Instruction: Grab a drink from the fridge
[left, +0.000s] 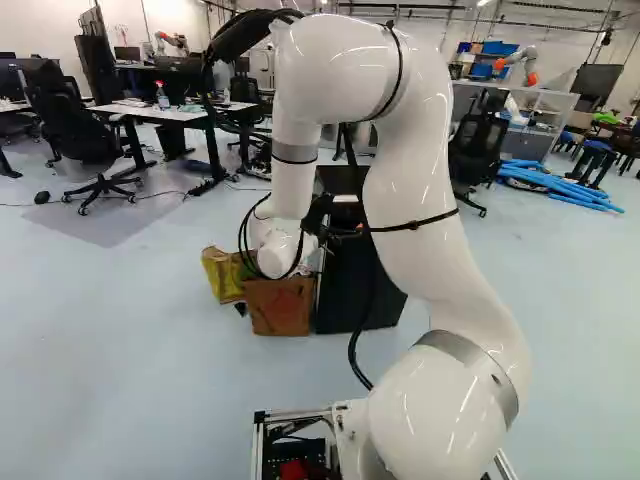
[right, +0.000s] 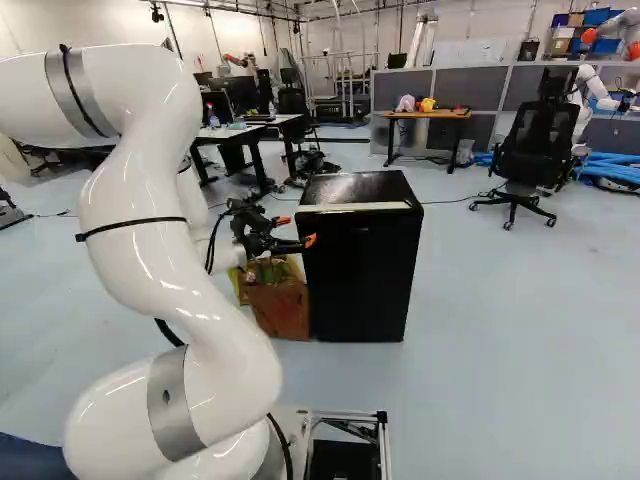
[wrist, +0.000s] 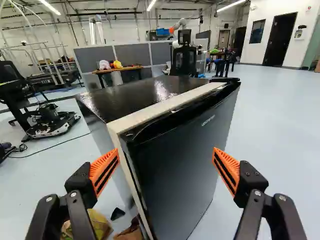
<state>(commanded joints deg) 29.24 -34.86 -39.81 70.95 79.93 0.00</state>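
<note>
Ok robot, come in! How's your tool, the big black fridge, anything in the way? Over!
Tool open, holding nothing. Boxy black fridge ahead, its door seemingly shut. Brown bag beside it, low down, probably not blocking.

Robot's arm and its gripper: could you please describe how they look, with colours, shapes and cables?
The arm is glossy white, with thick, rounded, curving segments and grey bands at joints. Thin black straps go around it, and black cables run along it. The gripper has black, linked jaws with visible bolts and ribbed orange pads marked by dark slots.
</note>
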